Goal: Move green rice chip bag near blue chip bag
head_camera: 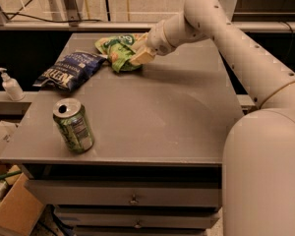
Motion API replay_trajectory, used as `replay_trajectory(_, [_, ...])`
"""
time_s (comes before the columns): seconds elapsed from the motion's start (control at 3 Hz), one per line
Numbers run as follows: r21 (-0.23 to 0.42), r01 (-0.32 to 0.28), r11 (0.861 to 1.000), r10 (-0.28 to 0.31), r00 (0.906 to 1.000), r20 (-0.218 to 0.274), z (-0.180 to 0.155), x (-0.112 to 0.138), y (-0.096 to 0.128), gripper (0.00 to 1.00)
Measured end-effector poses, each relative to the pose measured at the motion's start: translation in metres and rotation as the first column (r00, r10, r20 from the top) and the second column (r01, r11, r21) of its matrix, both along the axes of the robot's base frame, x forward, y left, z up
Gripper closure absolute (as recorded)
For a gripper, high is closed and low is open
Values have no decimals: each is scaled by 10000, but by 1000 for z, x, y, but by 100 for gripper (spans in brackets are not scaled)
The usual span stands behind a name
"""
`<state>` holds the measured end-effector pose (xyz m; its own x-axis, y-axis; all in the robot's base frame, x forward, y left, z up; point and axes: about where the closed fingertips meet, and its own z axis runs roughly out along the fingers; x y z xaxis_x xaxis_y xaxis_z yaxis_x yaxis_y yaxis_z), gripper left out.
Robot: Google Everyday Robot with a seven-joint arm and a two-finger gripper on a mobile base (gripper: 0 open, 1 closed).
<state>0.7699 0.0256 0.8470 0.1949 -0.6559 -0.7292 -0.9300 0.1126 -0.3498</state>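
Note:
The green rice chip bag (pixel 114 49) lies crumpled at the far middle of the grey table (pixel 162 112). My gripper (pixel 139 53) is at the bag's right edge, low over the table, shut on the bag. One pale finger (pixel 142 57) shows against the bag. The blue chip bag (pixel 69 70) lies flat at the far left of the table, just left of the green bag, with no gap between them.
A green soda can (pixel 73 126) stands upright near the table's front left corner. A white pump bottle (pixel 11 85) stands on a ledge left of the table. Drawers (pixel 132 199) sit under the tabletop. My arm (pixel 226 28) reaches in from the right.

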Motion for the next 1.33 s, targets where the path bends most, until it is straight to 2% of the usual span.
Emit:
replay_trajectory(0.33, [1, -1, 10000, 1, 10000, -2, 2, 0, 0, 98])
replay_trajectory(0.67, [1, -1, 10000, 1, 10000, -2, 2, 0, 0, 77])
replay_trajectory(1.0, [634, -417, 9971, 461, 9966, -690, 14, -28, 17, 22])
replay_trajectory(1.33, [1198, -939, 9883, 1075, 9879, -1121, 38, -57, 34, 0])
